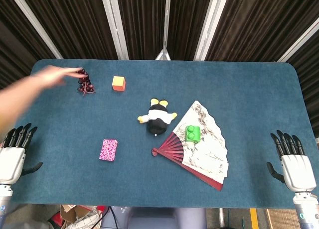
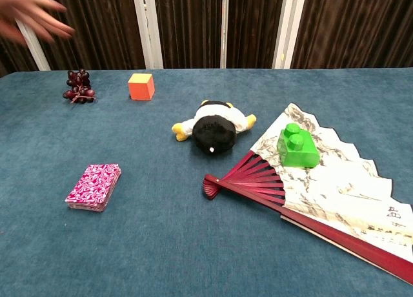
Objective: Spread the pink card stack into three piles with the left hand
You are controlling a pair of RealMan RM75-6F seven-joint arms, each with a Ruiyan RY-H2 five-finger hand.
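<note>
Cards point(image 1: 108, 150) sit stacked, lower left of centre on the surface point(image 1: 249, 84), untouched. Left hand point(image 1: 14, 152) waits at the left edge, fingers released and empty; right hand point(image 1: 294, 162) likewise. Approach from above, lifting thin portions cleanly.

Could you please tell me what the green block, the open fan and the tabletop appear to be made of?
The green block looks like glossy moulded plastic: smooth faces, round studs, light sheen. The fan seems to be painted paper on dark red slats, likely lacquered wood or plastic; the ribs show where they meet. The tabletop appears covered in matte blue felt-like cloth, faintly textured.
</note>
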